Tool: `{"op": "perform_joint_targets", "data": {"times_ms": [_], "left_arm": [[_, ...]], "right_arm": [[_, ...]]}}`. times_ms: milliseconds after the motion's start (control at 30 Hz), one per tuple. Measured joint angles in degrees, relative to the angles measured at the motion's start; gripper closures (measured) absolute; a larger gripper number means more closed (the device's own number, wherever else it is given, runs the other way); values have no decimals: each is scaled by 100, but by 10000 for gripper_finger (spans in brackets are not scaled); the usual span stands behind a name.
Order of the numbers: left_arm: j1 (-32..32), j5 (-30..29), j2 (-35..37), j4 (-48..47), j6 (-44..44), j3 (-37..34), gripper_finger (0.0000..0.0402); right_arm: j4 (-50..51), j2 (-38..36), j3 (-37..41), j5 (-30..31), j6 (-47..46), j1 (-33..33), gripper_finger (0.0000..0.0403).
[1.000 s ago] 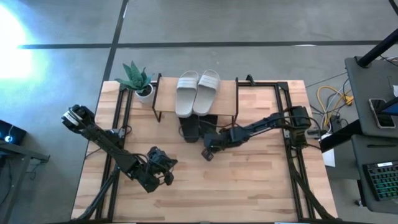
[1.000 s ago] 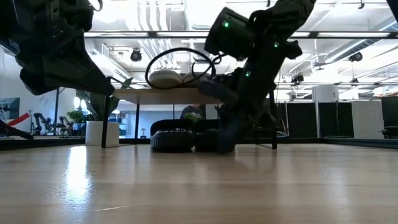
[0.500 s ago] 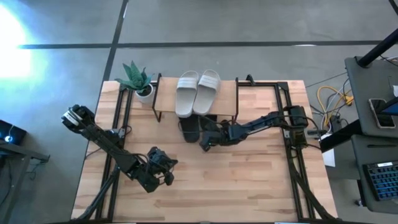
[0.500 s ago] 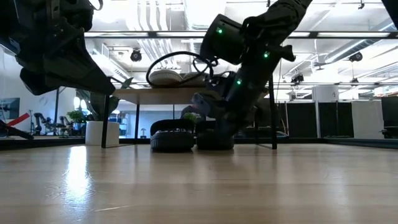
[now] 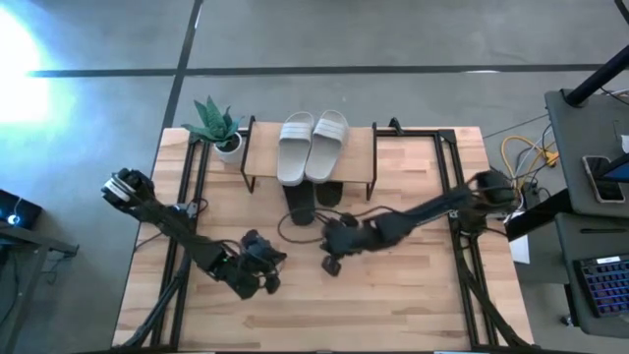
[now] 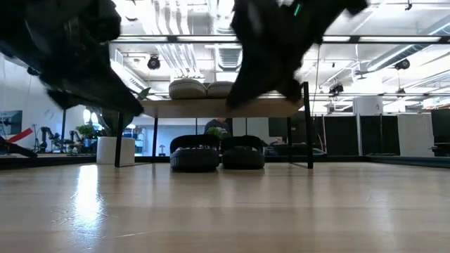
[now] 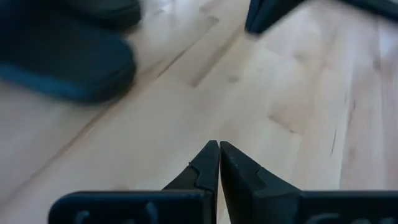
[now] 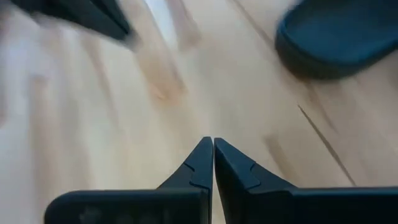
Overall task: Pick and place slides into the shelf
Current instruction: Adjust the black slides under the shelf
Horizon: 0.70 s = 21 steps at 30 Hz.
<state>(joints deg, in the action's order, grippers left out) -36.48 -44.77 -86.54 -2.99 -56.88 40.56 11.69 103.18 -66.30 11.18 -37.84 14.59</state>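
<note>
The shelf [image 5: 263,155] stands at the far middle of the table. Two pale slides [image 5: 313,146] lie side by side on its plank, also seen in the low view [image 6: 204,88]. Two black slides [image 5: 313,199] rest on their soles on the tabletop under it, their near ends sticking out [image 6: 218,154]. My right gripper [image 5: 331,264] hangs shut above the table, nearer than the black slides and apart from them [image 8: 213,148]. My left gripper [image 5: 267,273] is shut too, low over the table's near left [image 7: 219,152]; a black slide [image 7: 68,62] lies ahead of it.
A potted plant [image 5: 221,133] in a white pot [image 6: 116,150] stands left of the shelf. Black metal rails [image 5: 187,187] run along the table's left and right sides. Bare wood [image 5: 393,295] stretches along the near side of the table between the arms.
My right gripper, shut all along, has drawn back from the right black slide under the shelf toward the table's near edge and has risen. Both black slides now show whole in the low view. My left gripper has hardly moved.
</note>
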Motion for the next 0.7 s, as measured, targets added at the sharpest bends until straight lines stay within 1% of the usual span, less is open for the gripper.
{"op": "perform_joint_targets", "data": {"times_ms": [100, 200, 300, 367, 433, 500, 600, 700], "left_arm": [[191, 165, -352, 596, 1242, 126, 402], [445, 158, -763, 706, 2137, 449, 402], [766, 131, -1179, 700, 2612, 708, 402], [1017, 148, -1448, 712, 2683, 817, 402], [1265, 213, -1596, 645, 2643, 806, 402], [1512, 418, -1702, 698, 2556, 799, 402], [1825, 619, -1715, 666, 2609, 765, 402], [2105, 658, -1644, 649, 2645, 723, 402]], "right_arm": [[202, -377, -4, 766, -376, 487, 394], [648, -761, -3, 1970, -950, 1020, 394], [1315, -1156, -4, 3261, -1778, 1524, 394], [1815, -1359, -4, 3827, -2391, 1808, 394], [2223, -1510, -4, 4085, -2891, 2015, 394], [2533, -1614, -4, 4143, -3240, 2154, 394], [2731, -1602, -4, 4150, -3557, 2261, 394], [2739, -1494, -4, 4154, -3740, 2264, 394]]}}
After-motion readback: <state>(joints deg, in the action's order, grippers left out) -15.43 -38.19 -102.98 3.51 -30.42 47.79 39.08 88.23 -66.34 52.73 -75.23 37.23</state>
